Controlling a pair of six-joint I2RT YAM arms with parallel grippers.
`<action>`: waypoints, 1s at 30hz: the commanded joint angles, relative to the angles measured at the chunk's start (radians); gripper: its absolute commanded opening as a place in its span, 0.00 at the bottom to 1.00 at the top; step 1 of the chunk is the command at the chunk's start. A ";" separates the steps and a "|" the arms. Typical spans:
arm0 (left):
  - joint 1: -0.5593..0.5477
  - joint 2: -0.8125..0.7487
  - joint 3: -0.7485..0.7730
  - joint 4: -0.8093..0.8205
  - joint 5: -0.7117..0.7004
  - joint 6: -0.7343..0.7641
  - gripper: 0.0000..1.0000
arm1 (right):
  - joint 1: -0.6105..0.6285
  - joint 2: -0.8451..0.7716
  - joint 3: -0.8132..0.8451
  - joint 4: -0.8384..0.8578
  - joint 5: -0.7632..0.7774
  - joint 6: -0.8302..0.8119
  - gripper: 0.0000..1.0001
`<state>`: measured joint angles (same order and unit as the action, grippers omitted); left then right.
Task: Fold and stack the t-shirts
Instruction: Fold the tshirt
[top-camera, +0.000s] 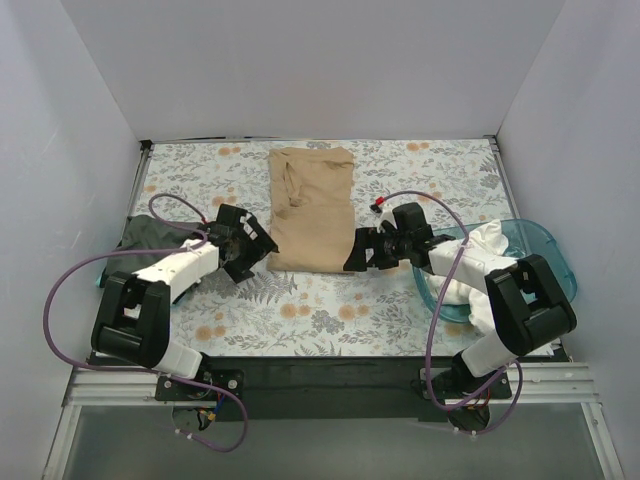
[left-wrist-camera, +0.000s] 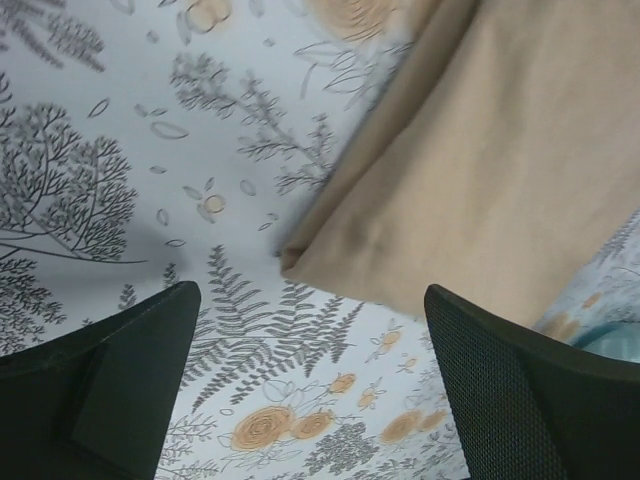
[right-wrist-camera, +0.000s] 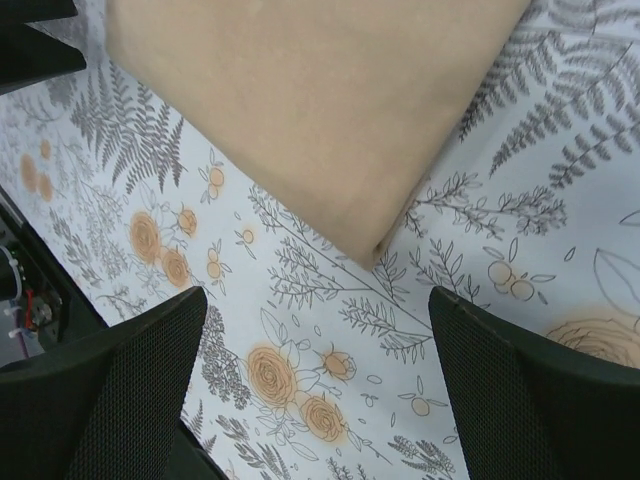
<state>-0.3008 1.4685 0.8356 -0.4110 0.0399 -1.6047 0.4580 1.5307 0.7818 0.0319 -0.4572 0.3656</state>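
Observation:
A tan t-shirt (top-camera: 310, 208) lies folded lengthwise in the middle of the table. My left gripper (top-camera: 254, 256) is open and empty just off its near left corner (left-wrist-camera: 290, 262). My right gripper (top-camera: 358, 252) is open and empty just off its near right corner (right-wrist-camera: 385, 250). Neither touches the cloth. A dark grey-green t-shirt (top-camera: 150, 236) lies crumpled at the left, partly under my left arm. White t-shirts (top-camera: 478, 262) are heaped in the teal tub at the right.
The translucent teal tub (top-camera: 548, 250) stands at the right edge under my right arm. The floral covering (top-camera: 300, 310) spans the table. White walls close in the back and sides. Purple cables loop off both arms.

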 joint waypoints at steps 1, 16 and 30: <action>-0.004 -0.057 -0.052 0.038 0.025 -0.017 0.95 | 0.033 -0.023 -0.019 0.065 0.052 0.026 0.97; -0.004 0.095 -0.061 0.094 0.086 0.008 0.31 | 0.054 0.103 -0.001 0.068 0.101 0.044 0.68; -0.004 0.122 -0.070 0.098 0.086 0.019 0.00 | 0.082 0.193 0.062 0.097 0.080 0.052 0.21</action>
<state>-0.3031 1.5787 0.7677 -0.2886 0.1379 -1.6043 0.5312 1.7023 0.8017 0.1143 -0.3809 0.4183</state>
